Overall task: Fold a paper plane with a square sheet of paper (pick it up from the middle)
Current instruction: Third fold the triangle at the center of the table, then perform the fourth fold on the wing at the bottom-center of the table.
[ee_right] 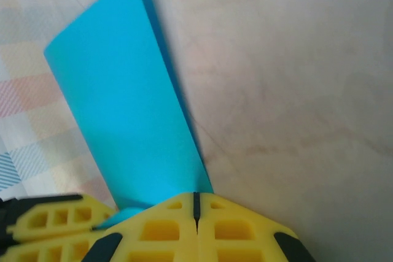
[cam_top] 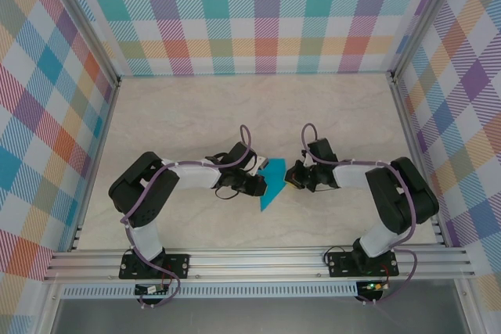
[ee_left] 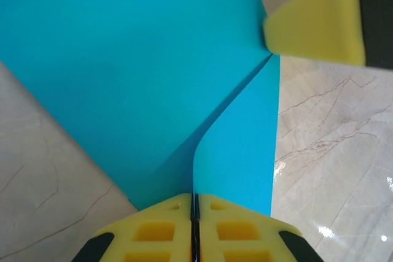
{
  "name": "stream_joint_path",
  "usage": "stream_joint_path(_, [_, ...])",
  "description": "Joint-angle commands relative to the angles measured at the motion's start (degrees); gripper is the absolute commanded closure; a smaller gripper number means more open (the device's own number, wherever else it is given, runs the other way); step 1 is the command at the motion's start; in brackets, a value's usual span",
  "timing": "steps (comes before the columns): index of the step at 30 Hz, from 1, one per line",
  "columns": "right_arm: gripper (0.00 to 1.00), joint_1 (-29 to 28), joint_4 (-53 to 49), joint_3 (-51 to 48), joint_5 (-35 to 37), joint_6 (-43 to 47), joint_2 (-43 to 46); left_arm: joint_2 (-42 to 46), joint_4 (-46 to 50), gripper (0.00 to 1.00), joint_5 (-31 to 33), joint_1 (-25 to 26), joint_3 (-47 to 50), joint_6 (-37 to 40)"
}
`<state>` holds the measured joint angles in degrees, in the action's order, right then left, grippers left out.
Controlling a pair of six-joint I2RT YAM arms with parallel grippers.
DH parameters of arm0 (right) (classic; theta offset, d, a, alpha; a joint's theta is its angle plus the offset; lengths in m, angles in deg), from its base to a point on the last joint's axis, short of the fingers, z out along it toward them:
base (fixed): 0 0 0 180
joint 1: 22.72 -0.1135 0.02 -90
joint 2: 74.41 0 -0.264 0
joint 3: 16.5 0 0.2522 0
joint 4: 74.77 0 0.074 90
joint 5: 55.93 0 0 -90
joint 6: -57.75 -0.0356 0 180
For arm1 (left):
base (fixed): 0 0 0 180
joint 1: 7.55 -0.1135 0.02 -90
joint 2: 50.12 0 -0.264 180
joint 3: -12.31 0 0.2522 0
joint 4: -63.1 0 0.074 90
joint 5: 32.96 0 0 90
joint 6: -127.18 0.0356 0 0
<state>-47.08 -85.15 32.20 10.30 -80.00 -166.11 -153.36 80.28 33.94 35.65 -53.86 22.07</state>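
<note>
The folded teal paper [cam_top: 272, 187] was over the middle of the bench [cam_top: 196, 115], long axis running far-to-near, pointed tip toward the near edge. Left pincer [ee_left: 195, 205] and right pincer [ee_right: 196, 204] each pinched one side.

We look down on a pale, marble-veined tabletop [cam_top: 196, 115]. Plaid panels of teal, orange, purple and yellow close it in: the far wall [cam_top: 258, 13], the left wall [cam_top: 39, 115] and the right wall [cam_top: 470, 99]. Aluminium rails [cam_top: 258, 260] run along the near edge. The light is soft and even.
</note>
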Motion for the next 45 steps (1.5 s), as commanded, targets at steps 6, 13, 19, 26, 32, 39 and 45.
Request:
stream_joint_path(6, [0.98,0.1,-11.18,2.27,-0.27,2.52,10.08,2.6,9.28,0.73,3.53,-0.12,-1.08,1.07])
stream_joint_path(13, [0.96,-1.57,-8.67,4.73,-4.01,2.57,8.66,8.23,9.15,0.62,5.05,0.02,-0.17,-1.16])
stream_joint_path(19, [0.97,-4.7,-7.54,6.85,-3.54,1.81,4.37,12.87,9.88,0.61,10.93,0.04,2.55,-4.26])
stream_joint_path(26, [0.96,-5.25,-8.96,6.29,-0.46,1.79,5.12,20.1,9.24,0.74,13.35,3.22,4.08,-8.47])
stream_joint_path(32, [0.84,-5.16,-14.53,4.55,6.71,2.31,10.66,20.02,7.04,0.84,13.97,8.08,2.98,-9.84])
stream_joint_path(39, [0.74,-5.08,-15.01,2.19,7.81,1.68,12.08,11.6,7.58,0.9,15.96,8.66,-0.83,-8.9])
stream_joint_path(45, [0.67,-5.08,-11.04,0.72,3.48,1.17,11.2,7.73,8.88,0.93,22.34,8.66,-2.54,-8.79])
